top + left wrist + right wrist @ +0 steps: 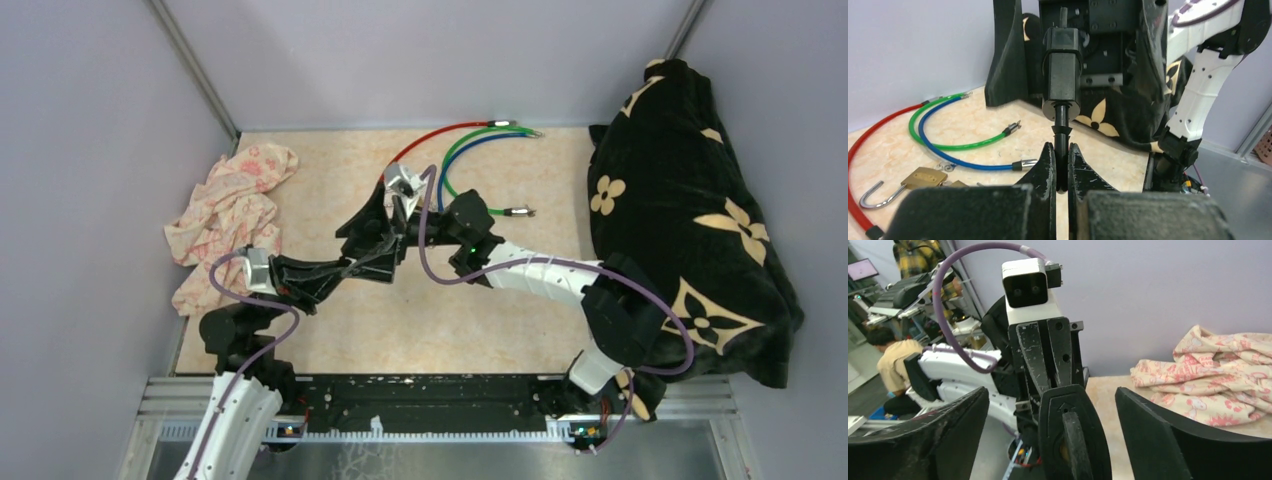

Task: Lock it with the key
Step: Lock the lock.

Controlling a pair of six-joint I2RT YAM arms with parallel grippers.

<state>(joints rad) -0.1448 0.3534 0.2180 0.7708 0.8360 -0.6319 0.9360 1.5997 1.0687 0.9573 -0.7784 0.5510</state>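
Observation:
My left gripper (1061, 156) is shut on the thin black shackle of a padlock. The shackle runs up into a black lock body (1061, 75) held in the air. In the right wrist view that black body (1083, 415) stands between the wide-spread fingers (1168, 430) of my right gripper (1052, 392), which is open and does not touch it. In the top view the left gripper (396, 256) and the right gripper (383, 222) meet at the table's middle, hiding the lock. A brass padlock (923, 177) with its shackle open lies on the table.
Red (440, 135), green (455, 175) and blue (968, 162) cables with metal ends curve across the back of the table. A pink patterned cloth (235, 215) lies at the left. A big black flowered cushion (690, 220) fills the right side.

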